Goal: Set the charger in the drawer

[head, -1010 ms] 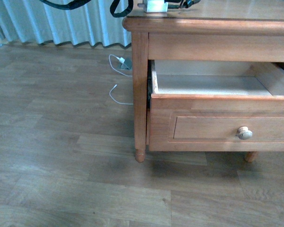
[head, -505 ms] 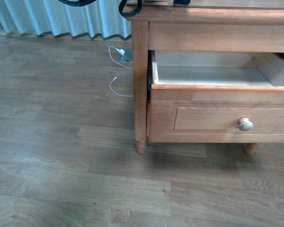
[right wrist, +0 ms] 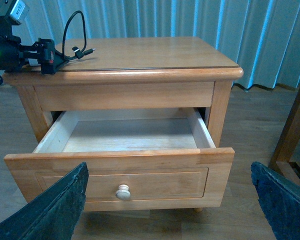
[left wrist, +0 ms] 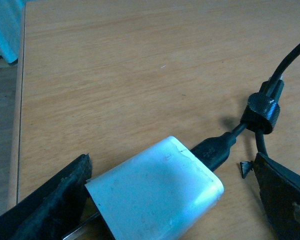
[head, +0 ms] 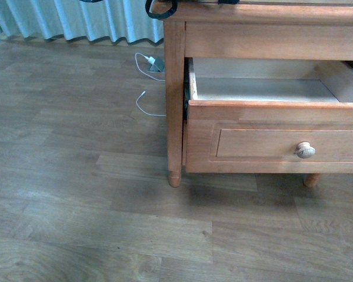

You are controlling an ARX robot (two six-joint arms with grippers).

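Observation:
The charger (left wrist: pixel 155 195), a white block with a black cable (left wrist: pixel 262 107) plugged into it, lies on the nightstand top (left wrist: pixel 140 65). My left gripper (left wrist: pixel 171 167) is open and straddles the block, one dark finger (left wrist: pixel 65 192) against its side and the other a little apart. The right wrist view shows the left arm (right wrist: pixel 10 47) at the top's corner beside the cable loop (right wrist: pixel 72 32). The drawer (right wrist: pixel 122 175) is pulled out, and its pale interior (right wrist: pixel 130 135) holds nothing. My right gripper (right wrist: pixel 170 175) hangs open in front of the drawer (head: pixel 270 138), apart from it.
A white-cabled charger (head: pixel 156 63) lies on the wood floor beside the nightstand leg (head: pixel 175 117), below the pale curtains (head: pixel 94 20). The drawer's round knob (head: pixel 305 150) faces me. Another wooden furniture piece (right wrist: pixel 295 125) stands beside the nightstand.
The front view has shifted, so the nightstand sits higher in frame. The charger on top has slid out past the upper edge. The drawer stays open.

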